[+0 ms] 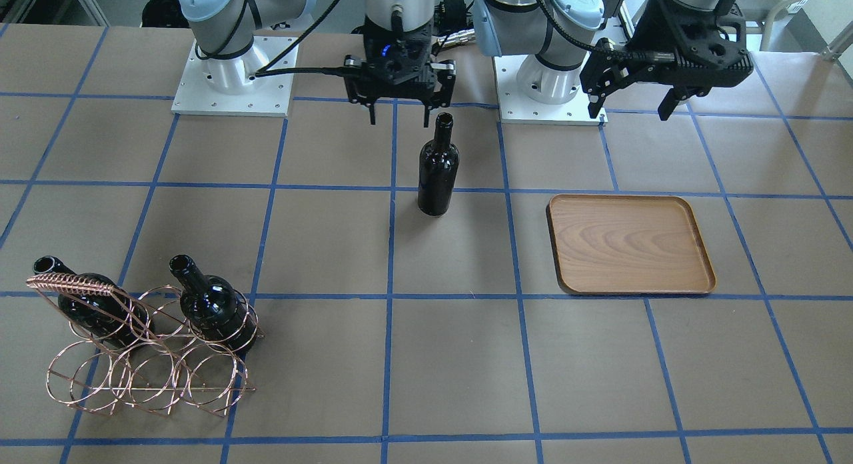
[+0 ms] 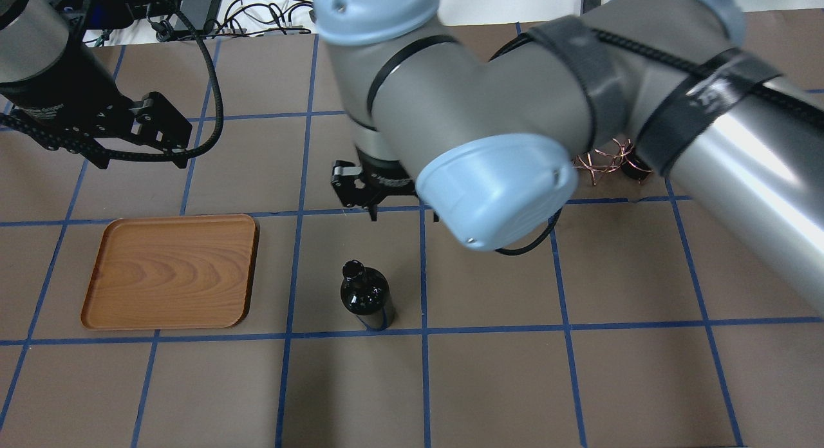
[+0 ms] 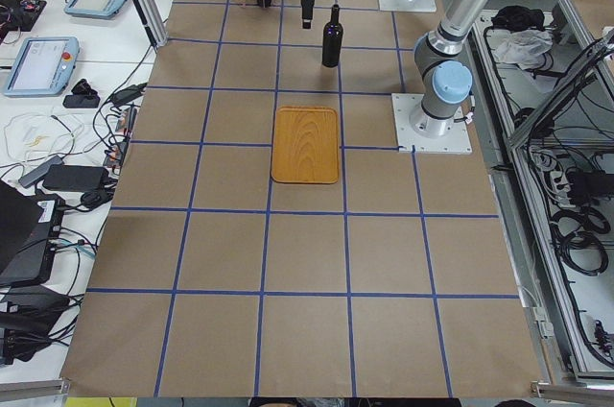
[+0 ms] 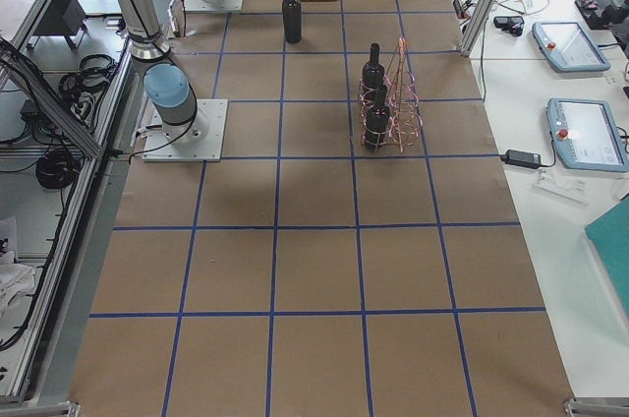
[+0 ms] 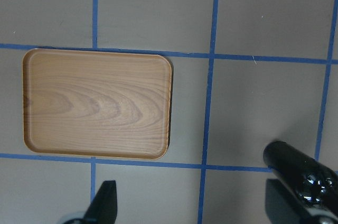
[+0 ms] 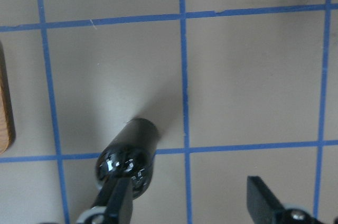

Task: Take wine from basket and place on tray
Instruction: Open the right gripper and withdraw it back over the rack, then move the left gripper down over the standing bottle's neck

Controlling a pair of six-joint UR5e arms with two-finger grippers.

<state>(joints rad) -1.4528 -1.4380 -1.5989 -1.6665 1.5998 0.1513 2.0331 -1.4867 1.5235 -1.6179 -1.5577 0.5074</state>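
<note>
Right gripper (image 1: pixel 398 116) overhead half behind its elbow (image 2: pixel 496 190)

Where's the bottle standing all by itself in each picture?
Front-facing: bottle upper middle.
Overhead: bottle lower middle.
Exterior left: bottle top, right of middle.
Exterior right: bottle top, left of middle.
Left wrist: bottle bottom right.
Right wrist: bottle bottom left.
Shared landmark: wooden tray near it.
</note>
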